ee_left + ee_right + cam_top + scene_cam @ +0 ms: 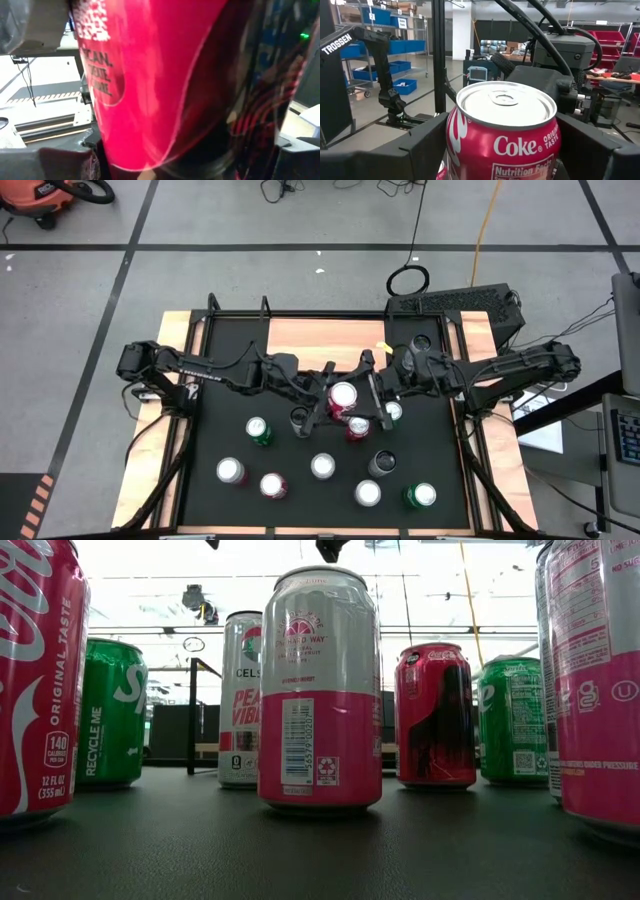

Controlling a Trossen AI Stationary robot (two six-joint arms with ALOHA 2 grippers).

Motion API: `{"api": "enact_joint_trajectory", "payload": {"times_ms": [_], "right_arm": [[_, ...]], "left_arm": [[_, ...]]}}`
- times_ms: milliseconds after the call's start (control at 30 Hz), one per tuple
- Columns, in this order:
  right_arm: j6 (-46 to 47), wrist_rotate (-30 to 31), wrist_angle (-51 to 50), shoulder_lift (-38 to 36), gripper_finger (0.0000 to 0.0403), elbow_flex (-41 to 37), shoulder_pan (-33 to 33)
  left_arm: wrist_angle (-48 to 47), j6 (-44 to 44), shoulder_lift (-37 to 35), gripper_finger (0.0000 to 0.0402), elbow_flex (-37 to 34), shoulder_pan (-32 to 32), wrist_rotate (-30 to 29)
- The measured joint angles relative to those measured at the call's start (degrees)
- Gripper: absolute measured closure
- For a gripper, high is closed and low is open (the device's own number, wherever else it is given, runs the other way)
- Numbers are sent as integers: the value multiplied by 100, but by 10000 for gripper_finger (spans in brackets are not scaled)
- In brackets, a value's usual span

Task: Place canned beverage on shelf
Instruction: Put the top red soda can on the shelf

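Note:
A red Coke can hangs upright above the middle of the black mat, between my two grippers. My left gripper reaches it from the table's left, and the can fills its wrist view. From the table's right comes my right gripper, whose two fingers stand on either side of the can. Both are shut on the can. The shelf, a light-brown board, lies along the table's far side behind the arms. My left gripper holds the Coke can by its side wall, coming level from the table's left. The can itself hides the fingertips and where they press. The can is upright and lifted clear of the mat. My right gripper pinches the can's upper wall, just below the rim, between its two fingers. The fingers come level from the table's right, one on each side. The can stands upright between them, silver top up, clear of the mat.
Several cans stand on the black mat nearer than the arms: a green one, a silver-topped one, a dark one, a pink-and-white one. A red can stands just below the held can.

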Motion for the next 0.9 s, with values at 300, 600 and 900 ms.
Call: {"api": "enact_joint_trajectory", "payload": {"times_ms": [300, 600, 900], "right_arm": [[-62, -294, -127, -28, 69, -5, -37], [-55, -338, -69, -15, 64, -5, -62], [139, -362, -50, -7, 77, -4, -216]], "left_arm": [[-58, 2, 7, 109, 0, -2, 21], [38, 10, 15, 109, 0, 7, 235], [110, -3, 15, 109, 11, 37, 212]]}}
